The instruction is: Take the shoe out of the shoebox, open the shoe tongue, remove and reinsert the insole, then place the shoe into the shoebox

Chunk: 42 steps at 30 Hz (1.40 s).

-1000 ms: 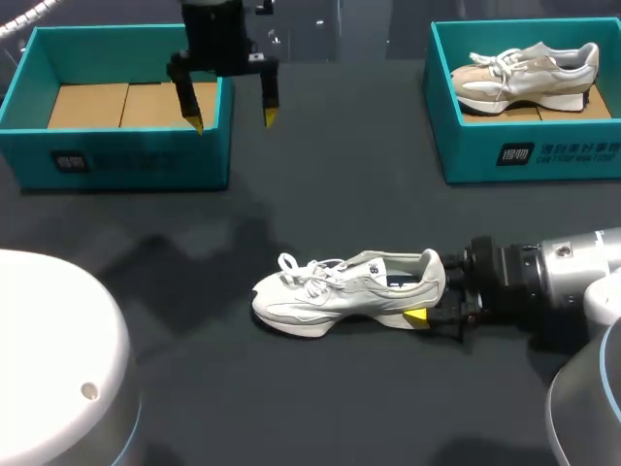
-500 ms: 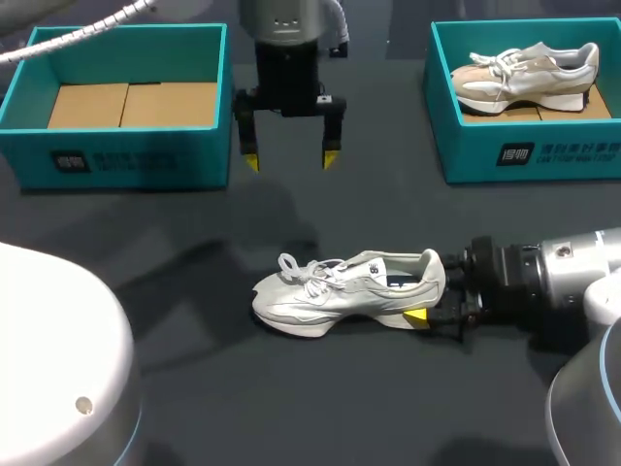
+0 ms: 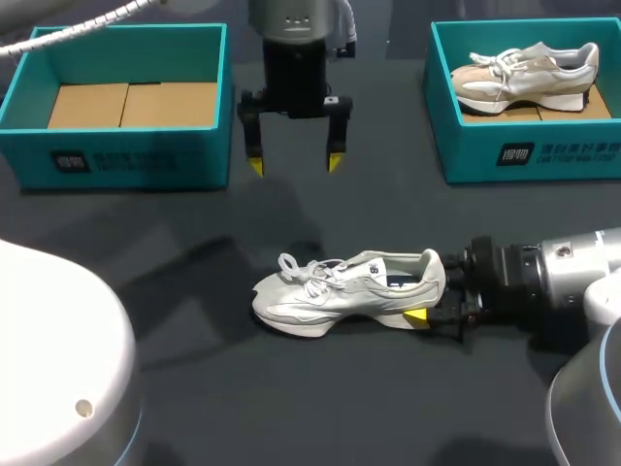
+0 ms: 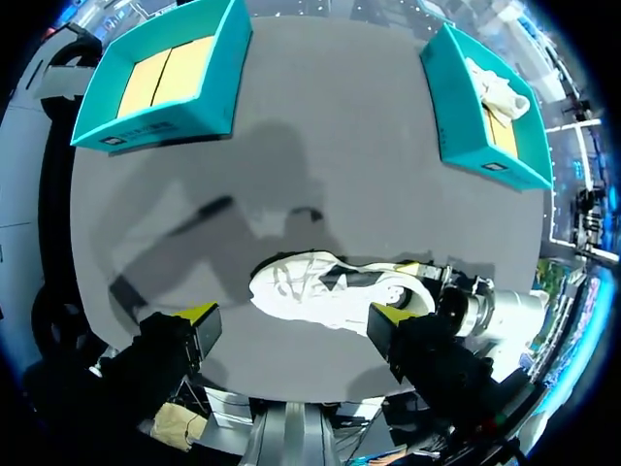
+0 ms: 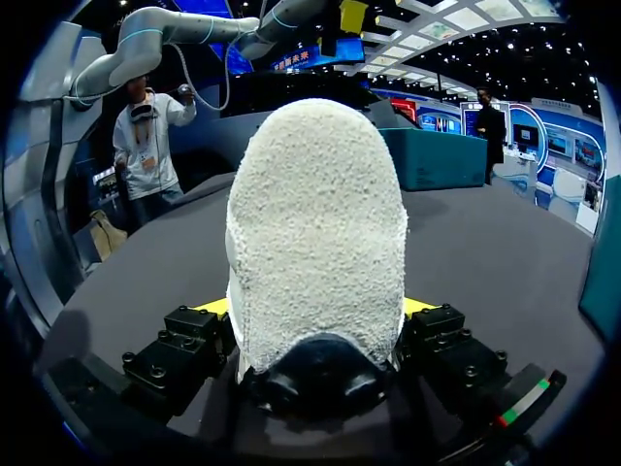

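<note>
Head view, shoe (image 3: pixel 340 291): taken out, tongue not open yet.
Right gripper (image 3: pixel 427 301): clamped on heel.
Left gripper (image 3: pixel 295 164): fingers apart; should drop to tongue next.

A: How is the light?
B: Bright and even, from overhead. No glare on the dark table (image 3: pixel 243 408).
A: Shadows?
B: Soft, broad ones from the left arm (image 3: pixel 291 58) spread over the table toward the shoe (image 3: pixel 340 291).
A: And the right wrist view?
B: The heel (image 5: pixel 315 243) is well lit, with shade beneath it.
</note>
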{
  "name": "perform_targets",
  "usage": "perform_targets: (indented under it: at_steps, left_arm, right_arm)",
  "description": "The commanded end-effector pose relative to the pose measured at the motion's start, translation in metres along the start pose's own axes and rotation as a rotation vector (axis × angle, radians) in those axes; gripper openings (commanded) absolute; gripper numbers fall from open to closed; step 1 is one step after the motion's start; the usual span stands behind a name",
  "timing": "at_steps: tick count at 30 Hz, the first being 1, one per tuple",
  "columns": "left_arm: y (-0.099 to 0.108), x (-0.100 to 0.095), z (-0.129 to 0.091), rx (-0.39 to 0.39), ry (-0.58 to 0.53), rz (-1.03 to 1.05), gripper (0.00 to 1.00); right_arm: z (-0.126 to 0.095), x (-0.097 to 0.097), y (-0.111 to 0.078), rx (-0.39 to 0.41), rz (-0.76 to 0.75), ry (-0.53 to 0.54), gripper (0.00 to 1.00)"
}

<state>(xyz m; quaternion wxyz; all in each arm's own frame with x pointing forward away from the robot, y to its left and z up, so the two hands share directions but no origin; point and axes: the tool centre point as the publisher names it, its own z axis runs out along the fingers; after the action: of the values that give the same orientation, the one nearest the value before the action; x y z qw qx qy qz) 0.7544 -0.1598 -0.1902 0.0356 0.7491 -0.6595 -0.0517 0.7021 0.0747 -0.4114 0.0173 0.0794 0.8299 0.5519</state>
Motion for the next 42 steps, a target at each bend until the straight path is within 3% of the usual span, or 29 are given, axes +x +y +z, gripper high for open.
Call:
perform_targets:
  at_steps: [1,7,17,32,42]
  left_arm:
    - [0.017,0.032,0.017,-0.041,-0.001,-0.017,1.00]
    - [0.048,0.059,0.037,-0.006,-0.025,0.026,1.00]
    - [0.068,0.094,0.073,-0.007,-0.099,0.055,1.00]
    - [0.063,0.110,0.114,-0.039,-0.199,0.049,1.00]
    - [0.061,0.105,0.134,-0.065,-0.274,0.033,1.00]
  right_arm:
    - [0.000,0.001,0.001,0.003,0.000,-0.002,0.00]
    - [0.000,0.001,0.001,0.003,0.000,-0.002,0.00]
    - [0.000,0.001,0.001,0.003,0.000,-0.002,0.00]
    - [0.000,0.001,0.001,0.003,0.000,-0.002,0.00]
    - [0.000,0.001,0.001,0.003,0.000,-0.002,0.00]
